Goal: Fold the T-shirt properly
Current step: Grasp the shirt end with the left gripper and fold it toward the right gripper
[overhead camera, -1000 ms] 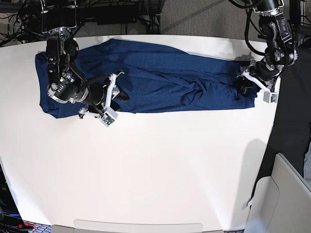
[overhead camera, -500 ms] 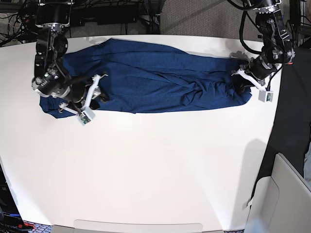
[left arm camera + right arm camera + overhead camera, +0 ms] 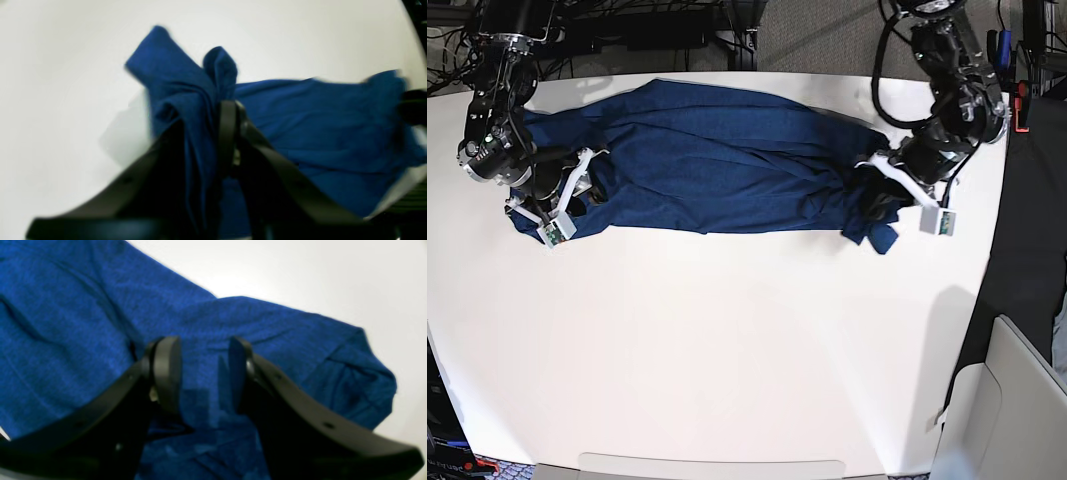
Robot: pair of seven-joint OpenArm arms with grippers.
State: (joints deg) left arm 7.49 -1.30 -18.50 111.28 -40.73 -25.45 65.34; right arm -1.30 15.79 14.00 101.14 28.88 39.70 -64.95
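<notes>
The dark navy T-shirt (image 3: 727, 160) lies stretched in a crumpled band along the far side of the white table (image 3: 727, 350). My left gripper (image 3: 879, 208) is at the shirt's right end. In the left wrist view it (image 3: 206, 133) is shut on a bunched fold of the shirt (image 3: 317, 126), which sticks up past the fingertips. My right gripper (image 3: 587, 190) is over the shirt's left end. In the right wrist view it (image 3: 203, 370) is open, its jaws apart just above the cloth (image 3: 83, 323).
Cables and stands (image 3: 657, 30) crowd the floor behind the table. A black drape (image 3: 1027, 250) and a pale chair-like shape (image 3: 1012, 400) stand off the table's right edge. The shirt's left end lies near the table's left edge.
My left gripper has dragged the shirt's right end leftward, bunching it. My right gripper has slid left along the shirt toward its left end.
</notes>
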